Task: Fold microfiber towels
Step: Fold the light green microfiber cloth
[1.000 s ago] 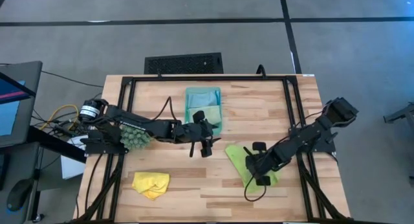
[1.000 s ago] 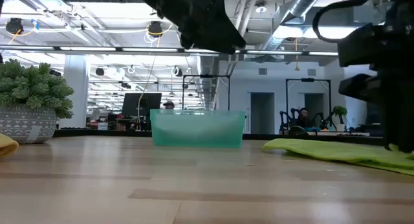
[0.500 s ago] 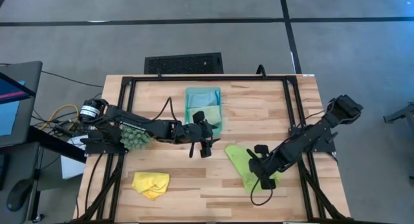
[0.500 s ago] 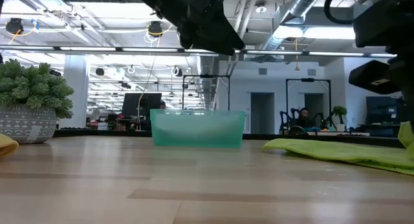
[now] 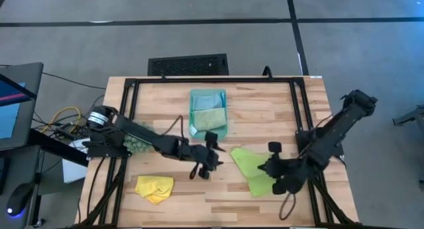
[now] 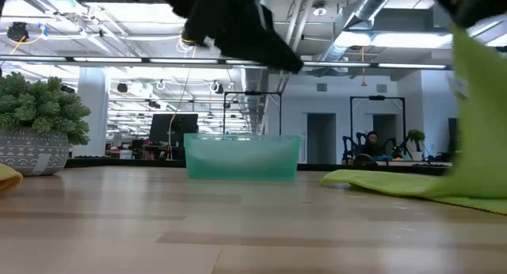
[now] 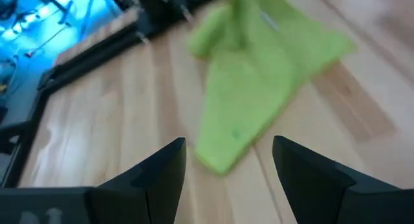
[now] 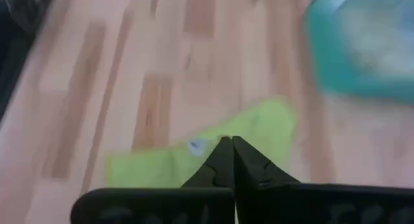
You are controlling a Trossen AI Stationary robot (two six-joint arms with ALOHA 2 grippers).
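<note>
The right gripper [image 5: 277, 179] is pinched tight on an edge of the lime green towel [image 5: 250, 168], which trails from its fingers down onto the table [image 5: 278, 116]; the left gripper [image 5: 207, 164], fingers spread and empty, hovers just beside the cloth's far corner; the thin pinch could slip, and the lifted corner would flop back unfolded.

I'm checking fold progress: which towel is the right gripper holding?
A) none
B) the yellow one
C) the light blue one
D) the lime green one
D: the right gripper is shut on a corner of the lime green towel, lifting that edge off the table.
</note>
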